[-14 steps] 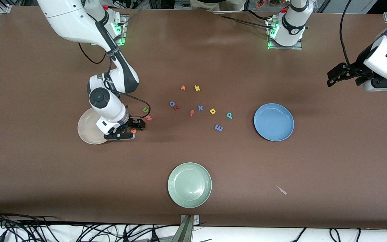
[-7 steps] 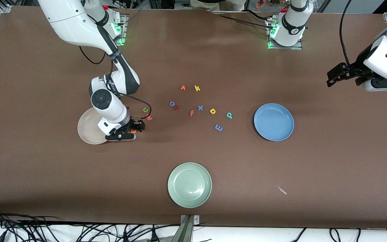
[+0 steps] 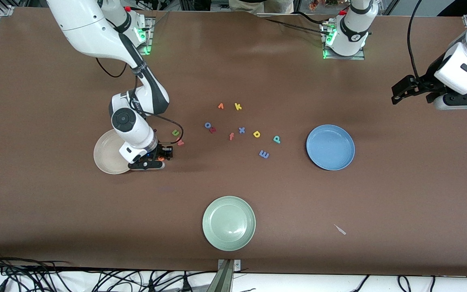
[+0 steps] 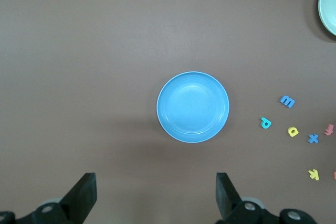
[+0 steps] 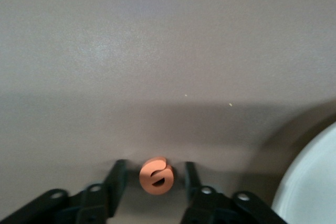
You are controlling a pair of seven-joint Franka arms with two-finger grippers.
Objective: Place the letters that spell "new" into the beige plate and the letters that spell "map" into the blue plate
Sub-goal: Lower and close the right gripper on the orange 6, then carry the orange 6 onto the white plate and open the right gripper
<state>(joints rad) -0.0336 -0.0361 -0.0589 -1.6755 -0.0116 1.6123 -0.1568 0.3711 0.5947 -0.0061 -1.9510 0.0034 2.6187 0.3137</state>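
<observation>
My right gripper [image 3: 159, 156] is down at the table beside the beige plate [image 3: 103, 159], its jaws open on either side of the orange e [image 5: 156, 176] with small gaps showing. The green n [image 3: 175, 132] and red w [image 3: 180, 142] lie just farther from the front camera. The blue m [image 3: 264, 154], yellow a [image 3: 256, 134] and teal p [image 3: 276, 139] lie loose beside the blue plate [image 3: 330, 147], which holds nothing. My left gripper [image 4: 155, 198] waits open, high over the table's left-arm end.
Spare letters lie mid-table: a yellow k [image 3: 238, 106], an orange piece [image 3: 220, 106], a blue o [image 3: 208, 125], a red letter [image 3: 213, 130], an orange f [image 3: 231, 136] and a blue x [image 3: 241, 130]. A pale green plate [image 3: 228, 223] and a small scrap [image 3: 340, 229] lie nearer the front camera.
The right gripper's jaws have narrowed around the orange e, and the hand shifted slightly. The left arm drifted a little. The letters and plates stayed put.
</observation>
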